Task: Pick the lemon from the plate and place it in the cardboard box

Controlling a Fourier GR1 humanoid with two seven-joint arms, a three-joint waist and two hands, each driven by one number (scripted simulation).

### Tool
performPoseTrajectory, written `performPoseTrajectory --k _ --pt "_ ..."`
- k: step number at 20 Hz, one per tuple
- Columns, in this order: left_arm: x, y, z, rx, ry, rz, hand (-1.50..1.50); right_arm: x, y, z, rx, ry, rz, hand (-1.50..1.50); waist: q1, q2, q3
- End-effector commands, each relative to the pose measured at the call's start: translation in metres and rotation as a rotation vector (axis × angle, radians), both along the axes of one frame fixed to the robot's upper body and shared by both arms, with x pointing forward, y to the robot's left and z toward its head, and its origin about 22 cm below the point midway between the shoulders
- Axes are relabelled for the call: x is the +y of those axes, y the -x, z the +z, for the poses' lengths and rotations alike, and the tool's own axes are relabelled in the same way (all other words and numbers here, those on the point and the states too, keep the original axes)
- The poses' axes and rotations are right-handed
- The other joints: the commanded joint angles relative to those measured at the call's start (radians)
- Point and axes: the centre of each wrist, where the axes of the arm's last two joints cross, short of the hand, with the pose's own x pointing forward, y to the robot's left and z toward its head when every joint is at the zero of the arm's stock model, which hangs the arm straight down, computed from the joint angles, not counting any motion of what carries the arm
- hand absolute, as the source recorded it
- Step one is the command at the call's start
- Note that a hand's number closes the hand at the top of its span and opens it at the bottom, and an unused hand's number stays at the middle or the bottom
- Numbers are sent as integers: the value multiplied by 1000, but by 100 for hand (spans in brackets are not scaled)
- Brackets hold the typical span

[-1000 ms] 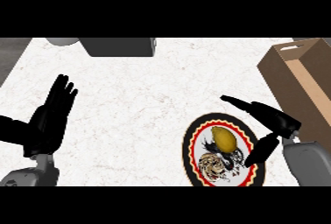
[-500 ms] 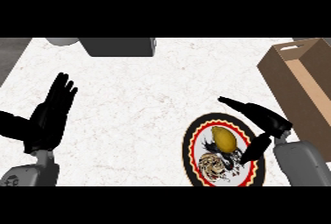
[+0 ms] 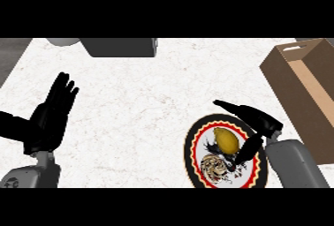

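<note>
Right hand [image 3: 259, 122]: fingers spread wide over the right half of the plate [image 3: 198, 170], long fingers pointing far-left above the rim, thumb angled down beside the lemon [image 3: 226, 139]. Nothing is held; the thumb tip lies just beside the fruit's near-right side, and contact cannot be confirmed.

Lemon: lies on the far half of the plate, near the centre, long axis roughly near-to-far. Judged light, rigid and smooth-skinned, so liable to roll or slip out of a pinch at its tapered ends. Best taken across its widest middle, fingers on one flank and thumb on the other.

Cardboard box [image 3: 302, 90]: stands at the right edge of the desk [image 3: 150, 106], open top, apart from the plate.

Left hand [image 3: 51, 117]: rests open at the left, fingers straight, holding nothing.

Obscured: the hand covers the plate's right rim. The box is cut off at the right edge, its floor only partly visible. Two grey objects at the far edge are cropped and unidentifiable.
</note>
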Motion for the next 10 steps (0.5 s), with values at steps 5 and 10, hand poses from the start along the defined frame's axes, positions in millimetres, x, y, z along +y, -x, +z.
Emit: performPoseTrajectory --k 5,10 --pt "-10 0 -15 22 1 -14 0 4 8 -5 23 24 9 -150 -2 0 0" --pt "-4 10 20 4 -6 -9 0 -1 8 -12 5 7 12 -150 0 -1 0"
